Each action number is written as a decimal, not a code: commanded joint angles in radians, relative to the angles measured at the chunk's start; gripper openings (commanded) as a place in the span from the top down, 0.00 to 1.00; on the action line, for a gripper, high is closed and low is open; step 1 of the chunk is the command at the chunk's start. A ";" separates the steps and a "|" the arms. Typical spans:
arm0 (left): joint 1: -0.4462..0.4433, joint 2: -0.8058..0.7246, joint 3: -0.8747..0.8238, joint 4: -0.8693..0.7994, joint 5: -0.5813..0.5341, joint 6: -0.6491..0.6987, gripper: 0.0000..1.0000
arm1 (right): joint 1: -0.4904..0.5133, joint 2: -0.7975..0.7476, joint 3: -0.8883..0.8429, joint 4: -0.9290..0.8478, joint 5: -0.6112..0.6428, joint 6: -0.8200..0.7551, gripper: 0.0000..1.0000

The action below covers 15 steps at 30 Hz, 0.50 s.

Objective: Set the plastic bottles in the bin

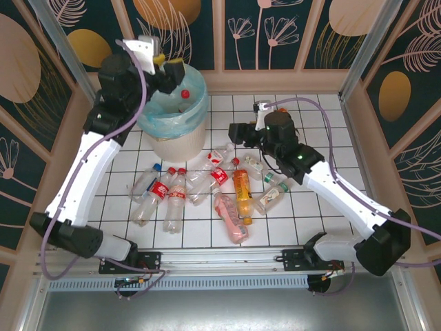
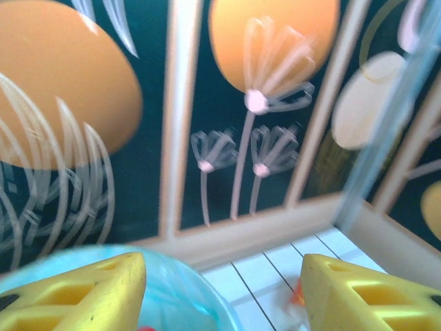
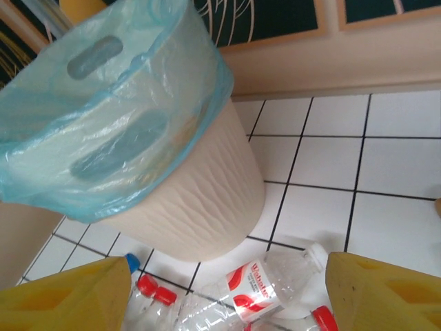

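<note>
**Bin**: round cream bucket with a blue-green bag folded over its rim. It stands at the far left of the white tiled floor, close to the beige back wall. A red cap lies inside, probably a bottle's, and a clear body can be made out.

**Plastic bottles**: a loose pile lying flat on the tiles, in front of the bin and to its right, between the two arms.
- Most are clear with red labels.
- An orange bottle and a pink bottle lie side by side near the middle.
- In the right wrist view a white-capped bottle rests just beside the bin's base.

**Open room**: bare tiles fill the far right corner and run along the right wall. A bare strip lies between the pile and the near rail. Only a narrow gap separates the bin from the left wall.

**Left gripper**: the arm is stretched up and forward, with the gripper raised over the bin's far rim. The yellow fingers are partly open with nothing between them, and the bag's edge lies below.

**Right gripper**: the arm is bent at the elbow and reaches in from the right, its forearm above the right-hand bottles. The gripper points toward the bin. The fingers are apart and empty, above the far end of the pile.
</note>
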 commanded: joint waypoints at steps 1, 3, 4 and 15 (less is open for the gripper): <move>-0.008 -0.075 -0.113 -0.029 0.121 0.001 0.39 | 0.003 0.032 0.049 -0.040 -0.079 0.012 0.26; -0.009 -0.132 -0.185 -0.031 0.130 -0.030 0.39 | 0.005 0.051 0.051 -0.058 -0.095 0.022 0.28; -0.009 -0.162 -0.222 -0.035 0.139 -0.043 0.39 | 0.006 0.060 0.052 -0.071 -0.100 0.031 0.28; -0.010 -0.441 -0.560 -0.175 -0.163 -0.223 0.34 | 0.255 0.267 0.159 -0.251 -0.041 0.272 0.36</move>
